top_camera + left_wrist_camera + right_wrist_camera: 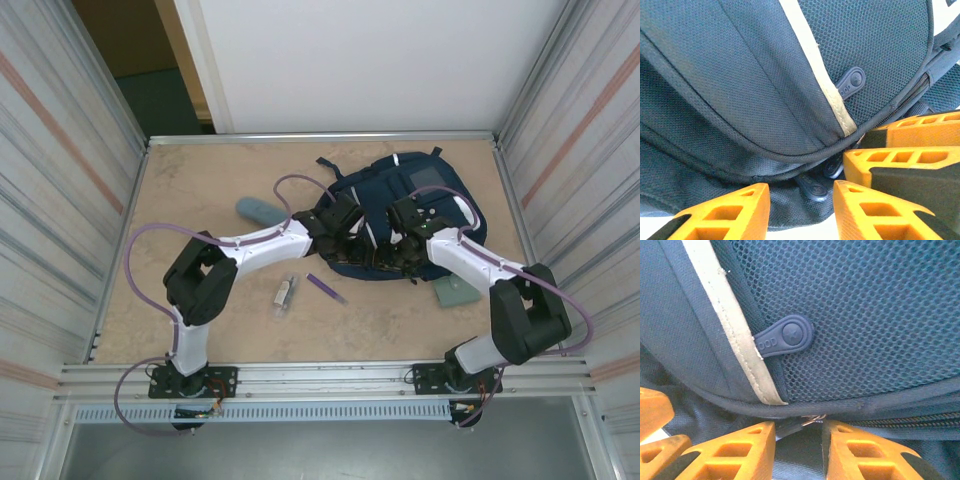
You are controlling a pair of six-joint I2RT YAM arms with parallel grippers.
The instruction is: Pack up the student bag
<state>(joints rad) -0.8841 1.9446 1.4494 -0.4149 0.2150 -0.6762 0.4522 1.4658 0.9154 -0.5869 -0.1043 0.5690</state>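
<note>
The student bag is a navy backpack with white trim, lying flat at the back right of the table. Both grippers meet at its near edge. My left gripper has its orange fingers apart, with a dark zipper pull lying loose in the gap over the bag's fabric. My right gripper is closed in on a flat dark zipper tab with a metal ring, under the mesh pocket. The right gripper's fingers also show in the left wrist view.
A grey-blue pouch lies left of the bag. A small clear tube and a purple pen lie on the table in front of my left arm. A pale green item sits by my right arm. Metal walls enclose the table.
</note>
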